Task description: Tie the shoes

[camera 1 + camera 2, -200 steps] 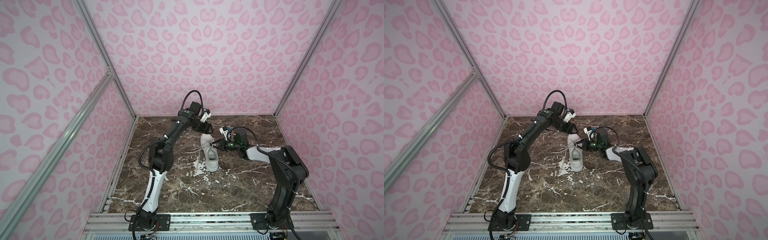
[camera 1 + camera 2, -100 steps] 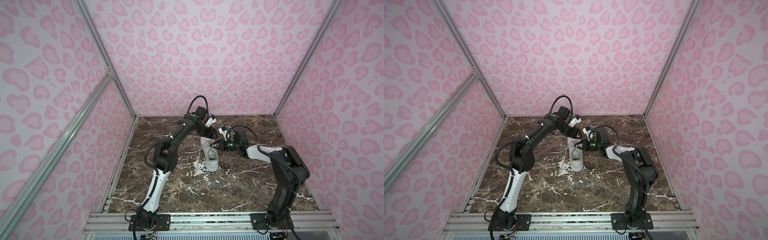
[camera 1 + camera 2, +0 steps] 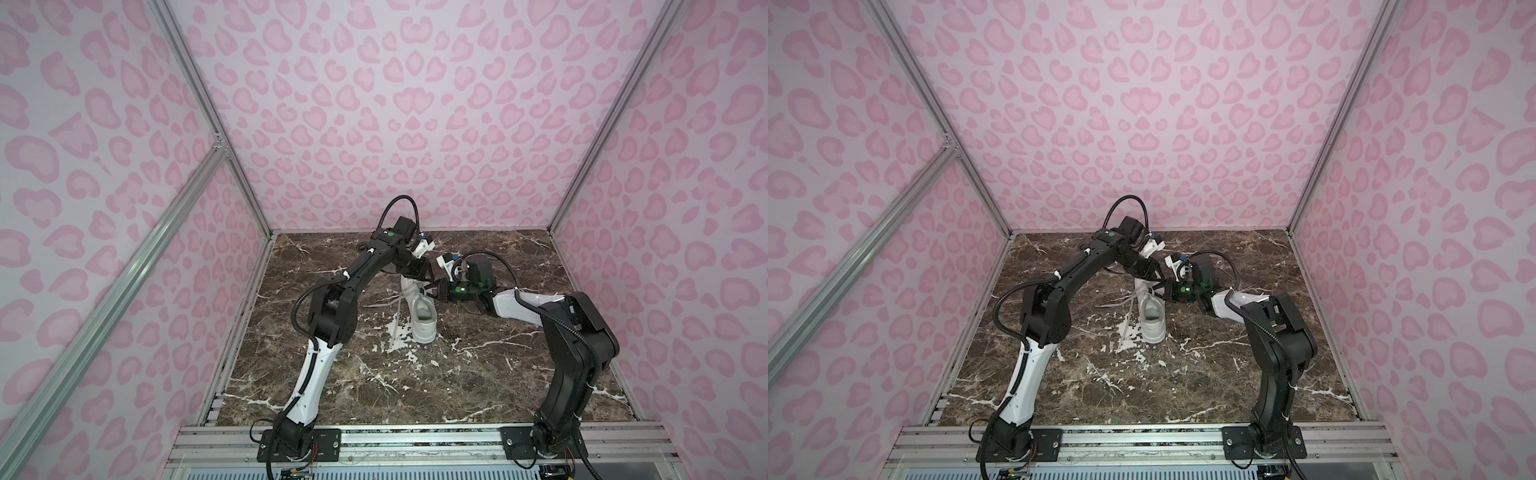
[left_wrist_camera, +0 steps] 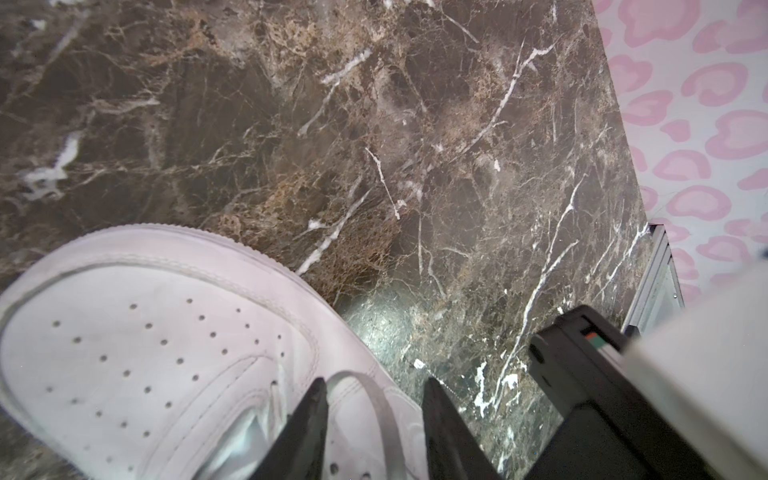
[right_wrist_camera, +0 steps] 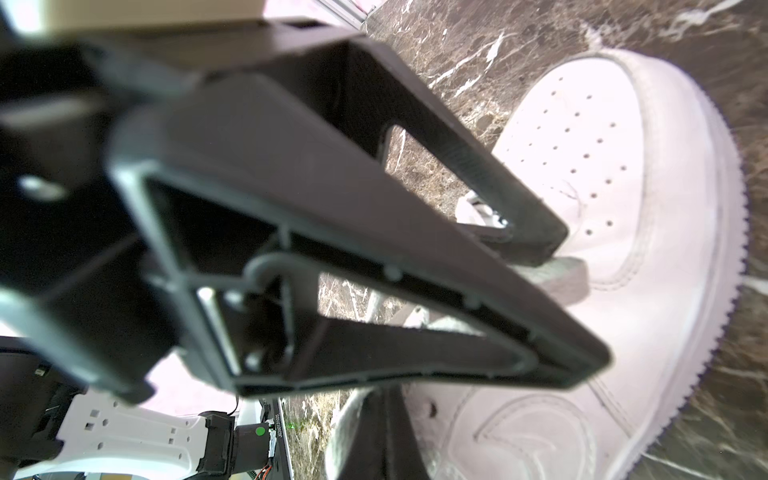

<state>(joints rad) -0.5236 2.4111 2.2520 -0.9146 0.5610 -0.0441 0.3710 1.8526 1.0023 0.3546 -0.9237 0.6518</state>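
Note:
One white sneaker (image 3: pixel 422 311) stands mid-floor, toe toward the back wall, seen in both top views (image 3: pixel 1152 311). Its perforated toe (image 4: pixel 145 353) shows at the lower left of the left wrist view. My left gripper (image 4: pixel 374 395) hangs over the lacing with its jaws apart, and a raised loop of flat lace (image 4: pixel 376 401) stands between them without touching. That loop (image 5: pixel 561 278) also shows between the left fingers (image 5: pixel 536 237) in the right wrist view. My right gripper (image 5: pixel 376 415) is shut on a lace (image 5: pixel 347 428) at the shoe's side. In a top view both grippers meet above the tongue: left gripper (image 3: pixel 424 277), right gripper (image 3: pixel 432 287).
Loose lace ends (image 3: pixel 395 307) trail over the brown marble floor (image 3: pixel 478 374) left of the shoe. Pink patterned walls (image 3: pixel 374 124) enclose the floor on three sides, with metal posts in the corners. A metal rail (image 3: pixel 415 440) carries both arm bases at the front.
My left arm has swung right and down from behind the shoe to over its laces, and its jaws have narrowed round the loop. The right gripper has stayed in place, shut.

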